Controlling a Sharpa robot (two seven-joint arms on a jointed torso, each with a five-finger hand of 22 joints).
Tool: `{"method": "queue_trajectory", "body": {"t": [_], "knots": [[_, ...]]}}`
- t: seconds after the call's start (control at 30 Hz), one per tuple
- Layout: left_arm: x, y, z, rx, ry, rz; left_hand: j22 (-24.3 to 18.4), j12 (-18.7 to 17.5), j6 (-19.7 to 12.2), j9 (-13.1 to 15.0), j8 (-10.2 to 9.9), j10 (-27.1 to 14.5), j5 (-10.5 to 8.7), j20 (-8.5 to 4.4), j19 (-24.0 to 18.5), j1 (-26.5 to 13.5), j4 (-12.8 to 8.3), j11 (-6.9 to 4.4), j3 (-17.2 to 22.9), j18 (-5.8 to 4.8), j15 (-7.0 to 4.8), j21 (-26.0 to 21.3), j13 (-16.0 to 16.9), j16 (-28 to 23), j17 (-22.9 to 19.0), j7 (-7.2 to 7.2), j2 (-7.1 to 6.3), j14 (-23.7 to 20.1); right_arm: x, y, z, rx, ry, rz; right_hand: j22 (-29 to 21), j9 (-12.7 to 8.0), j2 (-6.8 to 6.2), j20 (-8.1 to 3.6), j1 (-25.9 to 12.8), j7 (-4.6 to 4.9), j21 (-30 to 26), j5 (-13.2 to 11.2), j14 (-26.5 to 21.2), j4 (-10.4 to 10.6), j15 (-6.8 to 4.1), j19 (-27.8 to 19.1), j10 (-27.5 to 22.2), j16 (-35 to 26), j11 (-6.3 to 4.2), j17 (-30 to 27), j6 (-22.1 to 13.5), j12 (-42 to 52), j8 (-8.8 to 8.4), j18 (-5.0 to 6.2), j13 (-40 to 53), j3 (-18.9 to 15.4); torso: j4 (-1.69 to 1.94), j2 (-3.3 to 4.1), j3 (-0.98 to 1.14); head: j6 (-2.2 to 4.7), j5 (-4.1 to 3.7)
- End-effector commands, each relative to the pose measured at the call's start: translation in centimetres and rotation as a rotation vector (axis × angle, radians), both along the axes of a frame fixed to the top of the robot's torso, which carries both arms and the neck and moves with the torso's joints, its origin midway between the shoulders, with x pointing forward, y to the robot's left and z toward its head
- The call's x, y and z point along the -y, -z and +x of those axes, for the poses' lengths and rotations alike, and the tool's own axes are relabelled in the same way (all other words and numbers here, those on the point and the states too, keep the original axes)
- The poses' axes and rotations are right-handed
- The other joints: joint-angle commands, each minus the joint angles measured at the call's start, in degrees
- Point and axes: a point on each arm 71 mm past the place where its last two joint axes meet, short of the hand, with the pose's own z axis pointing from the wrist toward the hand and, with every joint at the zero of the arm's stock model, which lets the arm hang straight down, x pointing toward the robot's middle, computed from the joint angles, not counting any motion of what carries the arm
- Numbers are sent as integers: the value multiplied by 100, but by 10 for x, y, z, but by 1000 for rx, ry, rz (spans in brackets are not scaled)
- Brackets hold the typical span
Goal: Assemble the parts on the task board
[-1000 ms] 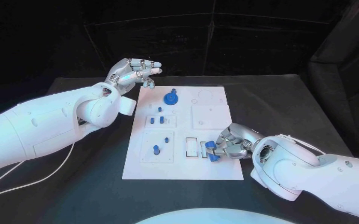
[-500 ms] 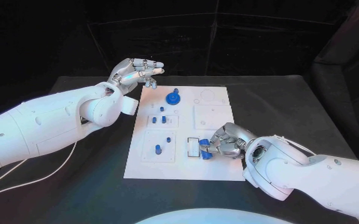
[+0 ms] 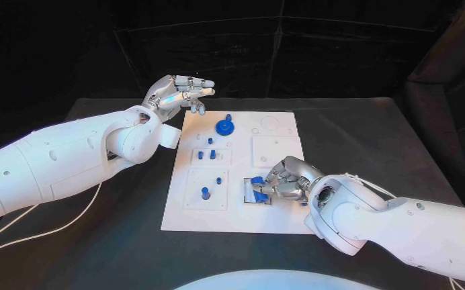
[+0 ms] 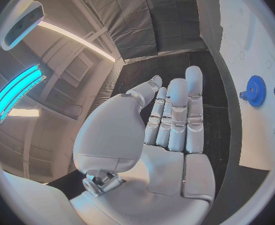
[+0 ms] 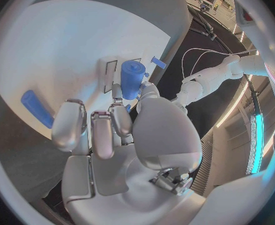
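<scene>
White task board [image 3: 276, 219] lying mid-worktop [image 3: 377, 135], dark bare surface open on every side. Left hand [image 3: 180, 93] raised off the board's far-left corner, fingers [image 4: 178, 105] straight, close together, holding nothing. Right hand [image 3: 283, 181] low over the board's near-right part, fingers [image 5: 103, 130] curled round a blue cylinder [image 5: 132, 79] at a rectangular recess [image 5: 108, 75]. Blue gear [image 3: 225, 127] at the far middle; small blue pegs [image 3: 204, 156] in the left recesses. A loose blue bar [image 5: 37, 109] flat on the board near the right hand.
</scene>
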Motion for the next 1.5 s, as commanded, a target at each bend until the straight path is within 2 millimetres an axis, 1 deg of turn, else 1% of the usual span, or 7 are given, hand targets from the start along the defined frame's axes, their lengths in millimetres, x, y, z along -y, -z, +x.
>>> {"method": "queue_trajectory", "body": {"t": [0.03,0.17,0.3,0.57,0.77,1.03,1.5], "knots": [[2,-1,0,2,11,-9,-10,30,-6,6,29,-44,-7,6,-12,-19,4,-11,-24,78,17,-27,1,13,-6,15,35,-42,-2,0,1,5,-7,-9,-15,26,17,-36,-77,7,-20,-119,304,-5,-45,-13,-5,1,-20,-10,-1,-31,4,-52,-8,-65,2,4,4,-7,7],[2,-1,0,2,10,-8,-10,30,-6,6,29,-44,-7,6,-12,-19,4,-11,-24,78,17,-27,1,13,-6,15,35,-42,-7,1,1,-5,-31,-18,-66,95,-26,-34,-225,6,-59,-635,294,5,-42,-29,-22,-26,-18,-53,-36,-96,18,-44,-35,-216,-3,-4,2,-19,14],[2,-1,0,2,9,-8,-10,30,-6,6,29,-44,-7,6,-12,-19,4,-11,-24,78,17,-27,1,13,-6,15,35,-42,-8,2,2,0,-34,-30,-133,180,-93,-34,-486,8,-111,-1712,285,15,-41,-46,-58,-56,-13,-91,-89,-202,33,-33,-90,-365,-4,-8,-1,-17,19],[1,-1,0,3,6,-7,-13,39,-9,6,33,-50,-7,6,-10,-18,3,-12,-39,78,15,-31,1,17,-11,13,36,-43,-6,1,4,20,-26,-31,-216,273,-604,0,-984,63,-177,-2418,288,51,-1,-69,-188,-76,36,-84,-279,-503,-4,-19,-292,-139,-9,-7,-1,-13,24],[0,-1,0,3,5,-6,-13,39,-9,6,33,-50,-7,6,-10,-18,3,-12,-39,78,15,-31,1,17,-11,13,36,-43,-9,-2,1,35,-59,-17,-223,285,-600,7,-961,72,-183,-2406,291,42,6,-71,-207,-73,45,-65,-312,-545,-14,-19,-317,-69,-6,-7,6,-8,18],[-1,-1,0,3,4,-6,-13,39,-9,6,33,-50,-7,6,-10,-18,3,-12,-39,78,15,-31,1,17,-11,13,36,-43,-12,-6,-3,60,-115,-19,-163,406,-384,-7,-70,27,-148,-1765,306,-249,-21,-45,-170,-53,5,15,-183,-540,105,-27,-266,164,-17,-6,4,-12,11],[0,-1,0,2,6,-6,-13,39,-9,6,33,-50,-7,6,-10,-18,3,-12,-39,78,15,-31,1,17,-11,13,36,-43,-8,-1,1,61,-101,-98,-106,592,-69,-74,271,-78,-114,-1739,312,-502,-94,-20,-94,-48,-86,55,35,-473,376,-38,-170,164,-5,-8,-1,-34,-11]]}}
